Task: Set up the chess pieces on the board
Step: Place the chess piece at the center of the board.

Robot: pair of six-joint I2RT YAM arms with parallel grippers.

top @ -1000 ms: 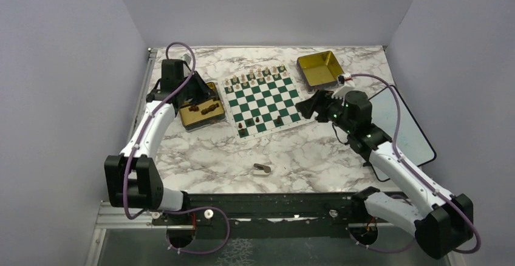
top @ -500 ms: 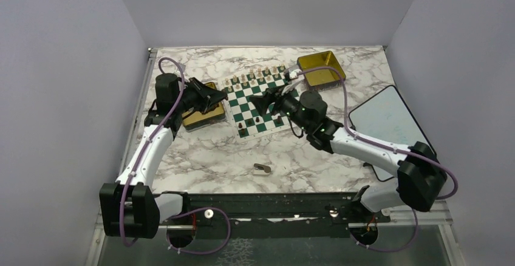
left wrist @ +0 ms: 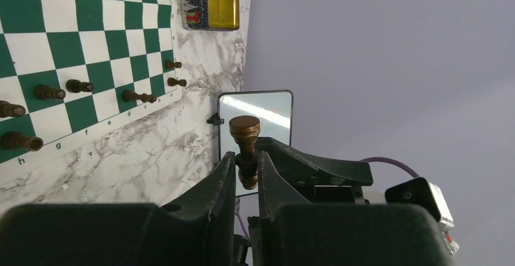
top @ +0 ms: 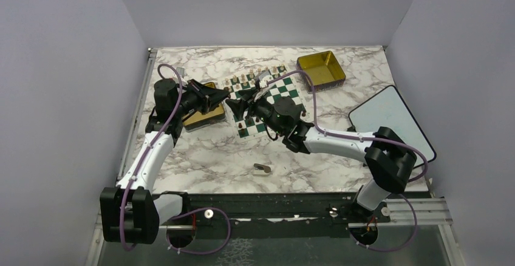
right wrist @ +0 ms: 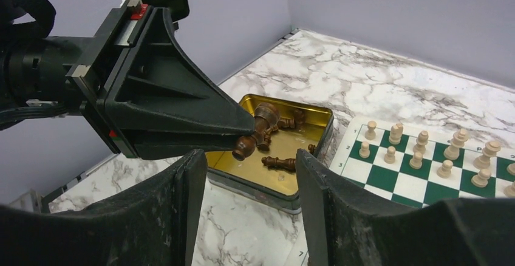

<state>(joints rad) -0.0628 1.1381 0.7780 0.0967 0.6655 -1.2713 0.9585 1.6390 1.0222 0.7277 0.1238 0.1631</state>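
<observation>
My left gripper (top: 222, 98) is shut on a dark brown chess piece (left wrist: 245, 147) and holds it in the air between the gold tin (top: 200, 115) and the board (top: 290, 90). My right gripper (top: 241, 99) is open and empty, facing the left gripper's tips. In the right wrist view the held piece (right wrist: 254, 135) sticks out of the left gripper (right wrist: 170, 108), just beyond my open right fingers (right wrist: 188, 181). Several more dark pieces (right wrist: 280, 163) lie in the tin (right wrist: 267, 184). A few dark pieces (left wrist: 79, 86) stand on the board's near rows (left wrist: 73, 41).
Cream pieces (right wrist: 419, 153) fill the board's far rows. A second gold tin (top: 320, 68) stands at the back right, with a flat grey lid (top: 392, 123) at the right edge. A small grey object (top: 262, 169) lies on the marble near the front.
My right arm has swung left across the board until its open gripper faces the left gripper. My left gripper has lifted out of the tin and turned toward the board with the piece.
</observation>
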